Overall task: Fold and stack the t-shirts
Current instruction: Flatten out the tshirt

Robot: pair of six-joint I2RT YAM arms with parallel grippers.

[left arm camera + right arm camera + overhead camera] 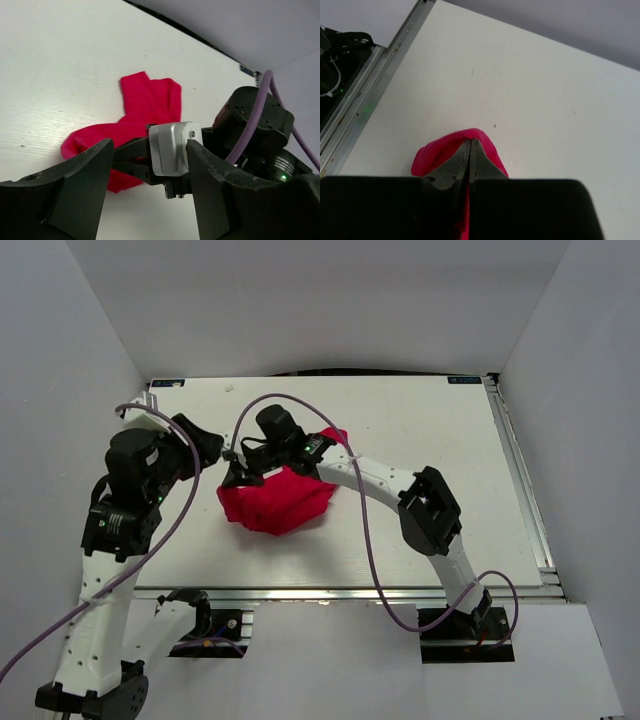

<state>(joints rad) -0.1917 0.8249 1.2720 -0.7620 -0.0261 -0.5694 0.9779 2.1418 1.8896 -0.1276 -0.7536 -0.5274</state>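
The red t-shirt (280, 502) lies bunched in a heap at the middle of the white table. My right gripper (236, 476) reaches across it to its left edge and is shut on a fold of the red cloth; in the right wrist view the closed tips (471, 142) pinch the fabric (432, 152), which bulges round them. My left gripper (214, 448) is open and empty just left of the heap. In the left wrist view its fingers (147, 167) frame the right gripper's silver body (170, 147), with the shirt (150, 97) behind.
A metal rail (520, 480) runs along the table's right side, and another (380, 70) shows in the right wrist view. White walls enclose the back and sides. A purple cable (365, 530) loops over the right arm; the two grippers are very close together.
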